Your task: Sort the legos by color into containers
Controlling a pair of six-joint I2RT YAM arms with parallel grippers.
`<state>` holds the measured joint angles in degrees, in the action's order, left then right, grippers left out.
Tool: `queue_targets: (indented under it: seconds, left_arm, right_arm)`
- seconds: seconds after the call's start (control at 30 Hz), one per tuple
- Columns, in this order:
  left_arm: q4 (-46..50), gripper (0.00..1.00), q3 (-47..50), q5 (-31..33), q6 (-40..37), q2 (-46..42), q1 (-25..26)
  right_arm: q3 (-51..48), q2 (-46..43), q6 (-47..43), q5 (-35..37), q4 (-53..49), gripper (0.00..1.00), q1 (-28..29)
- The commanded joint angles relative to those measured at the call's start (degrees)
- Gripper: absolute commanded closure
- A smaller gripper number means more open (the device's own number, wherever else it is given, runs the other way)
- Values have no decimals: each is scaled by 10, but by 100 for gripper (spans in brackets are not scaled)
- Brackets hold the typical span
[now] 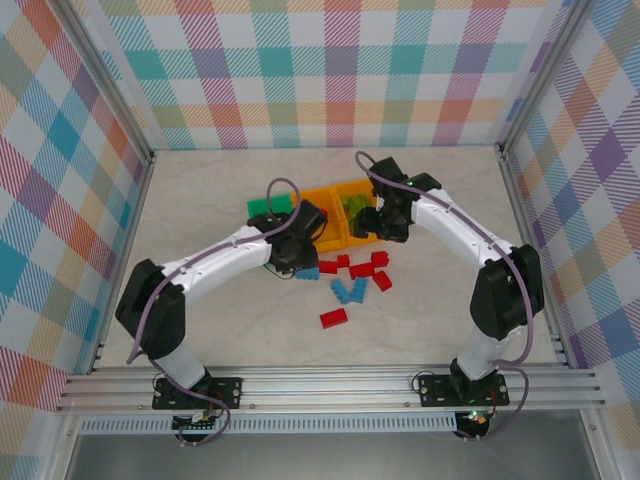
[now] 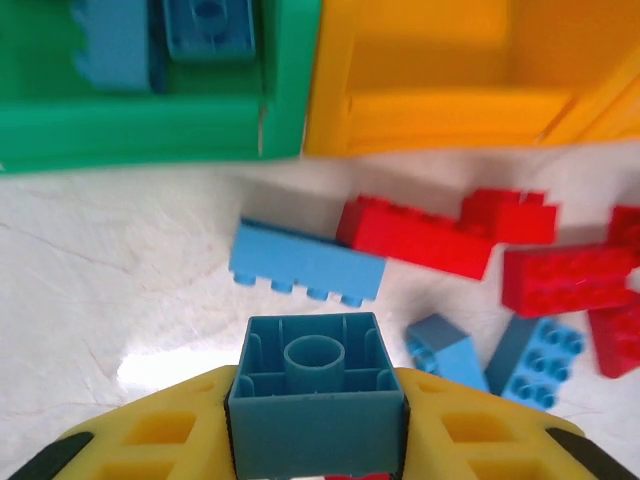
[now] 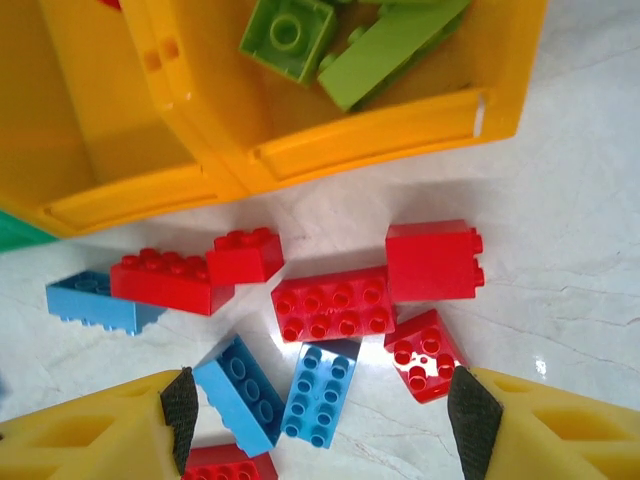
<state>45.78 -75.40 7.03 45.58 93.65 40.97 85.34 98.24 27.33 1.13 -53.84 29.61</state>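
Pinched a blue brick (image 2: 318,385) in the left gripper (image 2: 318,440), hollow underside toward the wrist camera, both yellow fingers (image 2: 150,440) pressed against its sides. Hung it low over the pale table (image 2: 100,290), a little short of the bins. Saw just ahead a longer light-blue brick (image 2: 305,265) lying flat, touching a long red brick (image 2: 415,238). Saw more red and blue bricks scattered off to the right. Beyond those, found the green bin (image 2: 150,130) with blue bricks (image 2: 205,25) inside, and an orange bin (image 2: 450,110) touching its right wall.

Found the right gripper (image 3: 325,420) spread wide above the loose pile, over two blue bricks (image 3: 320,392), one lying studs up, the other on its side. Noted red bricks (image 3: 335,305) near them, flat on the table. Farther out, saw the second orange bin (image 3: 400,120) holding lime green bricks (image 3: 290,35), pressed against the first orange one.

From the top camera, placed the left gripper (image 1: 297,255) just in front of the bins, the right gripper (image 1: 385,222) at the rightmost bin's near edge, and one red brick (image 1: 333,318) apart from the pile, nearer the arm bases
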Motion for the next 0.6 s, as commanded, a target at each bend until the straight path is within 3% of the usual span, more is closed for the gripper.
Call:
queue_targets:
  seconds: [0.0, 0.27, 0.57]
  left_arm:
    - [36, 63, -25, 25, -36, -28, -44]
    - [13, 63, -61, 2, -106, 33, -154]
    - [-3, 60, -127, -21, -139, 107, -188]
  right_arm:
    - [-31, -16, -21, 4, 8, 32, 15]
    - [-67, -9, -26, 9, 7, 36, 96]
    - [-38, 62, -57, 21, -1, 39, 161]
